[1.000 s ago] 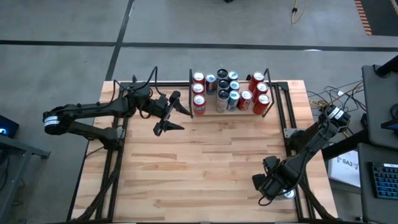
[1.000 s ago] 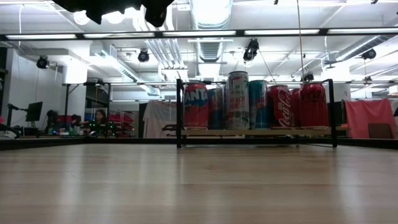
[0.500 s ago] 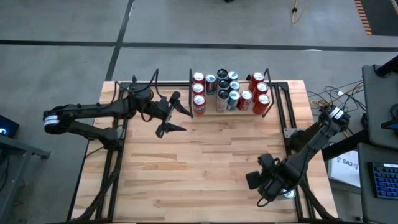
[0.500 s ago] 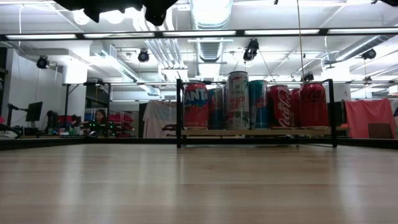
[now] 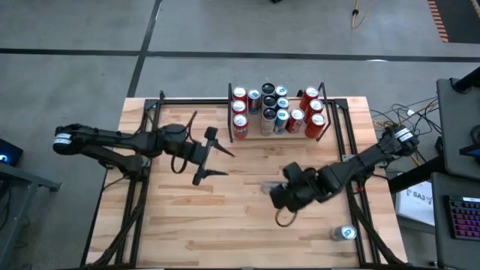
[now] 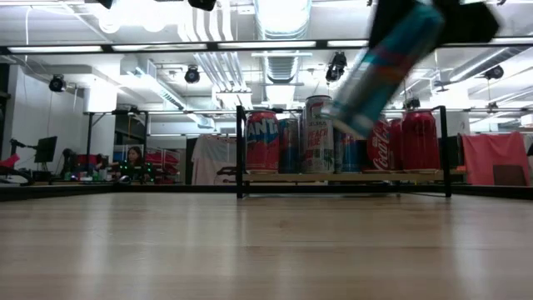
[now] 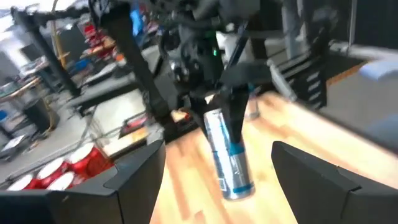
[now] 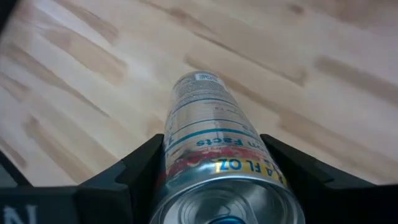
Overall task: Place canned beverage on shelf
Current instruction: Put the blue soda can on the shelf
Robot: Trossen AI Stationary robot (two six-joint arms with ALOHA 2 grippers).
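right gripper (image 5: 279, 196) grasping a can (image 8: 214, 146), lifted clear of the table (image 5: 225, 225), out mid-table, well short of the shelf (image 5: 277, 133). in the low view the can (image 6: 383, 67) hangs tilted, base pointing down toward the shelf side, in front of the cans already standing there. wrist view shows both fingers pressed against the can's sides near its top, so the grip looks firm.

left gripper (image 5: 214, 155) hovers near the shelf's left end, fingers spread, holding nothing. its wrist view looks across at the held can (image 7: 227, 155) hanging under the right arm.

shelf is at the far edge of the table, already crowded with standing cans (image 5: 270, 109). one more can (image 5: 343, 233) sits at the table's near right edge, well apart from the shelf.

step: carry phase, can picked and in transit to the shelf. placing not yet done.

next move probably needs: bring the can to the left gripper for a handover, find a free spot on the shelf board (front row or a gap, hard to tell from above), lower without knocking neighbours or hitting the black rails, then let go.
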